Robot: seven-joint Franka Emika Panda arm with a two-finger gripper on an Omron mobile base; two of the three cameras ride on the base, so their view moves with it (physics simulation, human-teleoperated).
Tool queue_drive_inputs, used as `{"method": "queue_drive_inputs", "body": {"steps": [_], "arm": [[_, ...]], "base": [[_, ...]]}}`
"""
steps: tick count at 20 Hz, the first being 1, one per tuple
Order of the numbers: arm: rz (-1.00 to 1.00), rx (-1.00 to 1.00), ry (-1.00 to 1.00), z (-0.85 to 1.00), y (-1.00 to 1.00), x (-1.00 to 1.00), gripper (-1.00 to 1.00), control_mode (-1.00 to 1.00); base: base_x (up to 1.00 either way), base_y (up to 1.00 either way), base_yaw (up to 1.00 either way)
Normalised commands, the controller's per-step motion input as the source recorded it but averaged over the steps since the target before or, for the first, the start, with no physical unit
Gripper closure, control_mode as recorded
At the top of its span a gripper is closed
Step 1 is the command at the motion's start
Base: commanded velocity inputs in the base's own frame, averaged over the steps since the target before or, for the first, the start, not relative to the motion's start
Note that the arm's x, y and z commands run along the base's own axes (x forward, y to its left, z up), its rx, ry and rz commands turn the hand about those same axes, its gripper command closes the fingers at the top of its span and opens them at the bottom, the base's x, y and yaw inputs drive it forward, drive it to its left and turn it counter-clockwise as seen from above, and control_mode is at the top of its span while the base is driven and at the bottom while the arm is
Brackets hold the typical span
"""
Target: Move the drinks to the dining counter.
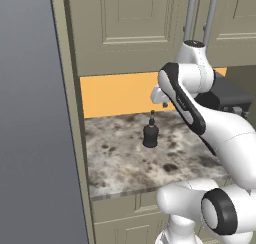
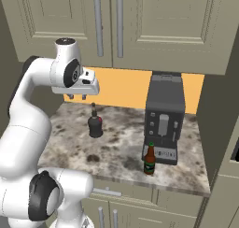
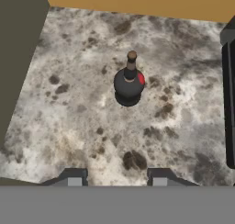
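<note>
A squat black bottle with a thin neck (image 1: pixel 151 134) (image 2: pixel 95 124) (image 3: pixel 129 84) stands upright on the speckled worktop (image 2: pixel 121 143). My gripper (image 1: pixel 159 105) (image 2: pixel 77 97) (image 3: pixel 115 178) hangs in the air well above it, pointing down. Its fingertips stand apart with nothing between them, and the bottle sits beyond them in the hand view. A second drink, a slim brown bottle (image 2: pixel 149 160), stands upright at the worktop's front edge, in front of the coffee machine. The dining counter is out of view.
A big black coffee machine (image 2: pixel 163 119) (image 1: pixel 227 95) stands at the right of the worktop. Beige wall cabinets (image 2: pixel 116 21) hang overhead, above an orange back wall (image 1: pixel 115 93). A tall panel (image 1: pixel 70 113) bounds the worktop on the left.
</note>
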Motion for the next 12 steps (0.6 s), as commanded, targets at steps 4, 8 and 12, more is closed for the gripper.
{"method": "queue_drive_inputs", "body": {"steps": [4, 8, 12], "arm": [[0.0, 0.0, 0.0, -0.01, 0.0, -0.12, -1.0, -1.0], [0.05, 0.0, 0.0, -0.23, 0.01, -0.28, -1.0, -1.0], [0.05, -0.04, 0.0, -0.28, 0.09, -0.25, -1.0, -1.0]], "base": [[0.0, 0.0, 0.0], [0.0, 0.0, 0.0], [0.0, 0.0, 0.0]]}}
